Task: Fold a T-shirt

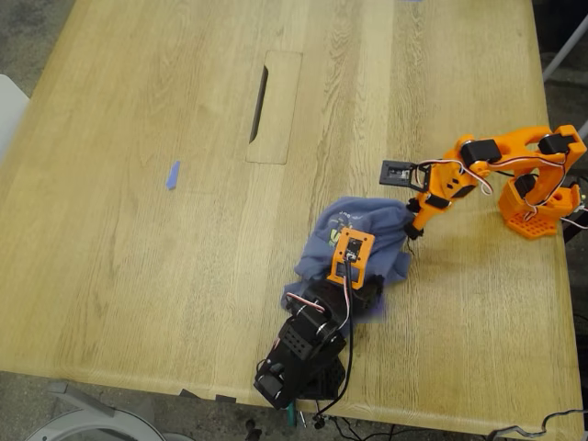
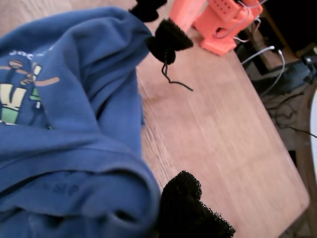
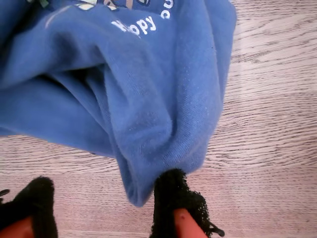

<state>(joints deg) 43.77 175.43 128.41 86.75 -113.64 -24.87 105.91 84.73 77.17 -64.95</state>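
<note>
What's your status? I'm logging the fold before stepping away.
My second gripper open, one pad touching the T-shirt edge. My first gripper at the cloth, jaw state unclear. T-shirt bunched, not folded. Tape strip well clear.

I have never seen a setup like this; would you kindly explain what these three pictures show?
These are two small robot arms on a wooden table. One picture is taken by a camera looking down on the whole scene. The other two come from cameras mounted on the arms' own tips.

A crumpled blue T-shirt lies between the arms, and a strip of blue tape lies farther off.

My first end effector, on the black arm, is pressed into the cloth; whether it grips is hidden. My second end effector, on the orange arm, has its jaws apart, with a shirt corner against one pad.
</note>
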